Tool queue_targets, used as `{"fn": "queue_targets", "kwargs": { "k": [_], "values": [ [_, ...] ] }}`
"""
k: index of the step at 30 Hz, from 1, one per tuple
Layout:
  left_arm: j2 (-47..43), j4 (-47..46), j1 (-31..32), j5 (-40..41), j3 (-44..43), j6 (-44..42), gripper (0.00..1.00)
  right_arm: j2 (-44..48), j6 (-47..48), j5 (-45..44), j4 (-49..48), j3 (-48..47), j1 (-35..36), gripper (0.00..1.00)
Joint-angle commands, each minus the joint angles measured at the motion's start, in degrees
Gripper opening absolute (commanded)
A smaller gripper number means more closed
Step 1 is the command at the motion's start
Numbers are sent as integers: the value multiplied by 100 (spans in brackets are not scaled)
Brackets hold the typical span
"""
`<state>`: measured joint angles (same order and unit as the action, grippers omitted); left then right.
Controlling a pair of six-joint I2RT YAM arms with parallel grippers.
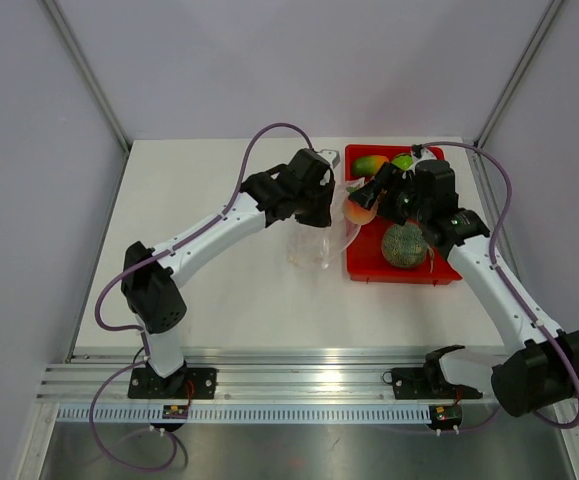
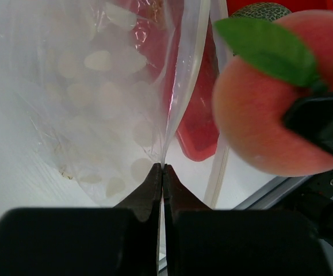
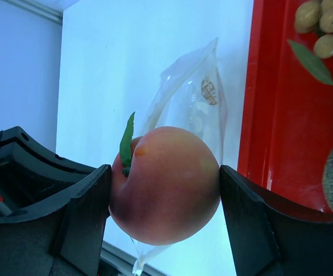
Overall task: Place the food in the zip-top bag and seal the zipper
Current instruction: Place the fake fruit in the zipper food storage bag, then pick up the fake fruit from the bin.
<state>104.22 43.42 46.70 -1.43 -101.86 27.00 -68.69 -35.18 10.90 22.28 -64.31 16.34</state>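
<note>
Right wrist view: right end effector [image 3: 163, 187] grips the round orange-peach toy fruit [image 3: 172, 213], in front of the clear crinkly plastic bag [image 3: 192, 100], whose mouth edge the left end effector [image 2: 162, 172] pinches, holding it up.

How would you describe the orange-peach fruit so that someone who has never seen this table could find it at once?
Start at the red tray on the right of the table. At its left edge, beside the zip-top bag, the right gripper holds an orange-peach fruit. Unlike the netted grey-green melon in the tray, it is smooth, bears one green leaf and is held aloft.
</note>
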Motion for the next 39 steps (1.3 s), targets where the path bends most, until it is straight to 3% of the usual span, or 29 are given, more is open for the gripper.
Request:
{"fn": "queue_targets", "kwargs": {
  "k": [1,11,12,13,15,19,29,30,33,35,39],
  "values": [
    [-122,-264,-3,-445,-255,130,0,-224,-226,237,-409,42,203,39],
    [-262,-474,-55,-973,-211,332,0,-752,-253,-140,-690,288,449,44],
    [-280,-483,-64,-1043,-202,349,0,-786,-235,-97,-690,288,449,48],
    [-297,-510,-99,-1078,-194,358,0,-804,-209,-62,-682,262,458,66],
    [-297,-554,-143,-1114,-211,411,0,-839,-130,17,-629,183,458,84],
    [-315,-554,-214,-1079,-167,420,0,-673,2,-8,-384,51,449,93],
    [-403,-747,-512,-1140,149,394,0,-181,547,-1210,302,-125,458,84],
    [-438,-730,-539,-1105,202,367,0,-154,695,-1761,364,-160,432,73],
    [-491,-686,-565,-1052,324,253,0,-250,1291,-2911,592,-554,265,56],
    [-526,-694,-592,-1043,404,227,0,-695,1627,-3626,698,-801,116,51],
    [-614,-738,-609,-1043,571,200,0,-1646,1813,-3306,875,-1390,-980,46]
  ]
}}
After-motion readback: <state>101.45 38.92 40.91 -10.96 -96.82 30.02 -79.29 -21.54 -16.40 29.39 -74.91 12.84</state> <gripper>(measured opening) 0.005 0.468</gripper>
